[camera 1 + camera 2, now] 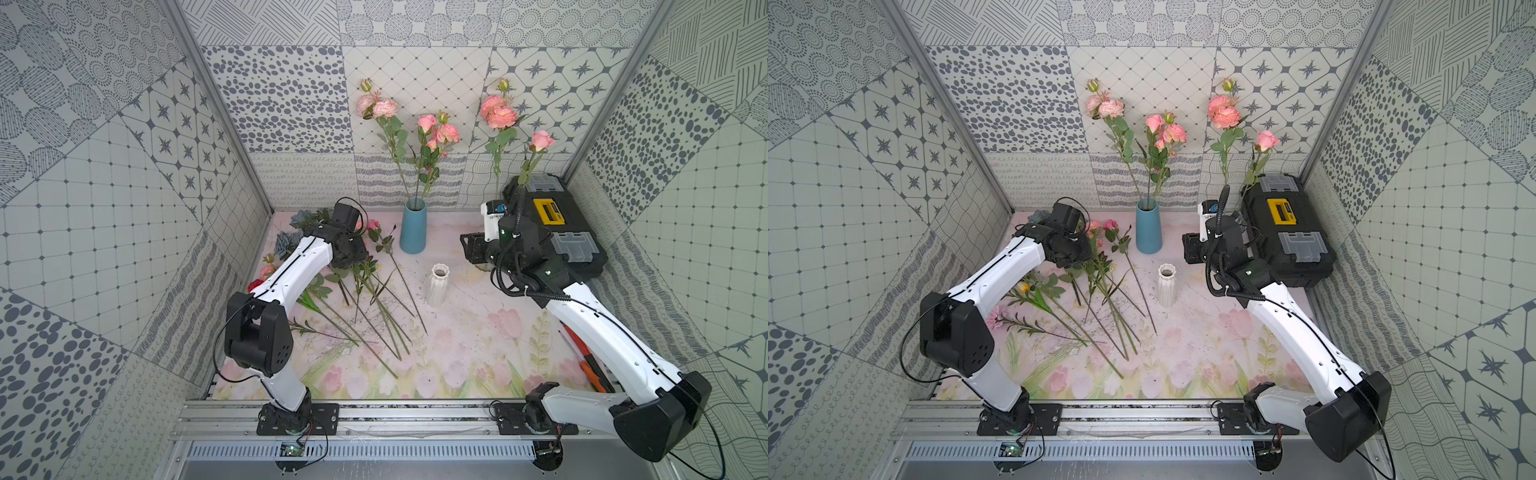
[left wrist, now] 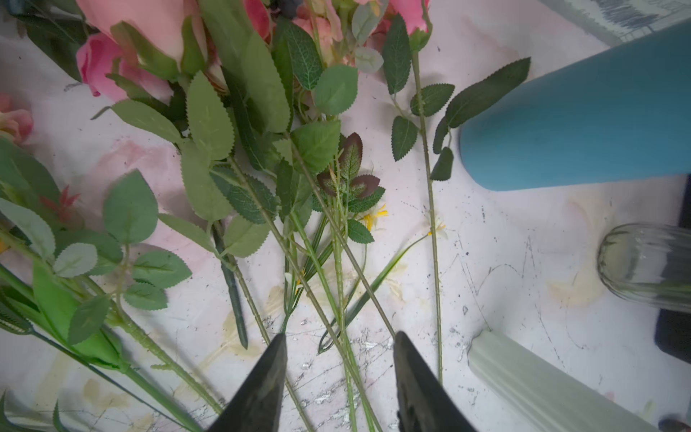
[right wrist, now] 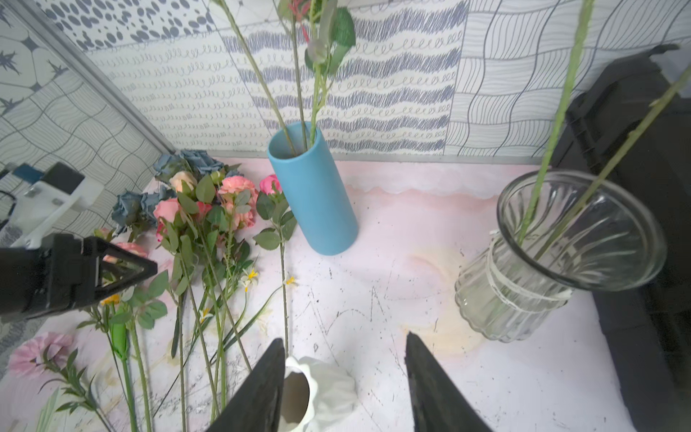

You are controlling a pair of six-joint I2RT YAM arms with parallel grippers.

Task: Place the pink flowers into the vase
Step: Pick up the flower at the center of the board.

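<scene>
While the loose pink flowers (image 3: pixel 235 190) lie heaped at about 10 o'clock on the counter (image 1: pixel 457 345), stems trailing toward 6 o'clock, the step in hand is judged to be the picking of one more stem. The left end effector (image 2: pixel 340 336) is seen above that heap with its jaws apart; several thin green stems cross beneath the gap and none is clamped. A clean grasp would best be made below the leaves, where one stem lies clear of its neighbours, so that a single flower is lifted and the tangle is not dragged. The blue-grey flowers (image 3: pixel 187 161) at the heap's far edge are to be left alone. The right end effector (image 3: pixel 344 338) is held apart and empty at about 2 o'clock, near the small white vase (image 1: pixel 437 286), which stands empty by the centre. Farther off, at 12 o'clock, the blue vase (image 1: pixel 413 228) is found upright with three pink stems already in it, and a glass vase (image 3: pixel 542 280) at 1 o'clock holds two more. The blooms are ruffled, pale to salmon pink, with small buds and serrated green leaves on long thin stems, and are judged light and springy.
</scene>
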